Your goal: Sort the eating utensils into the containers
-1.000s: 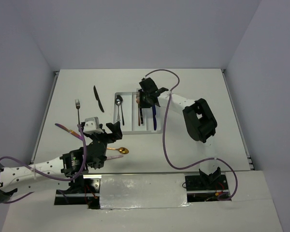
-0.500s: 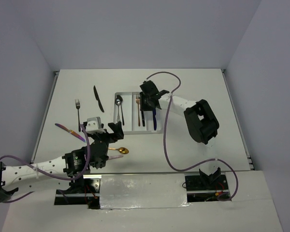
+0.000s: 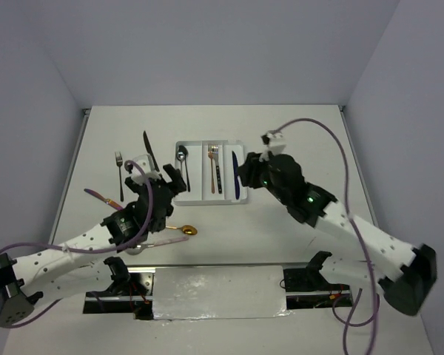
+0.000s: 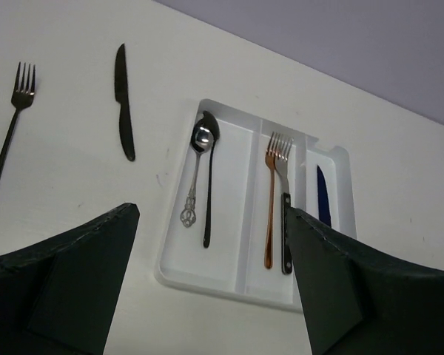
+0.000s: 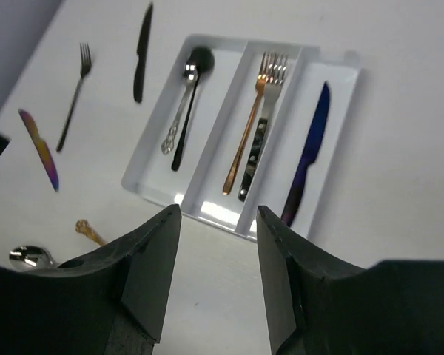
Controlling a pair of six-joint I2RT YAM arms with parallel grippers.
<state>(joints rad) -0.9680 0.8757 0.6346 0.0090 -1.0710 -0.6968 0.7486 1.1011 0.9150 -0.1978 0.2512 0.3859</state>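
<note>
The white tray (image 3: pixel 200 198) holds a silver spoon (image 4: pixel 196 170) and a black spoon (image 4: pixel 209 185) in its left compartment. A copper fork (image 5: pixel 248 133) and a black-handled fork (image 5: pixel 260 140) lie in the middle one, a dark blue knife (image 5: pixel 307 159) in the right one. Loose on the table are a black knife (image 3: pixel 149 148), a dark fork (image 3: pixel 119 166), an iridescent knife (image 3: pixel 103 198) and a gold spoon (image 3: pixel 183 231). My left gripper (image 3: pixel 174 181) hovers open and empty at the tray's near left corner. My right gripper (image 3: pixel 246 176) is open and empty above the tray's right side.
A silver spoon bowl (image 5: pixel 29 257) lies by the gold spoon, partly under my left arm. Purple cables loop off both arms. The table's left rail (image 3: pixel 72 170) runs close to the loose cutlery.
My right gripper has opened and drawn back from the tray's far end to its right side, leaving the black-handled fork in the middle compartment. My left arm has moved forward toward the tray.
</note>
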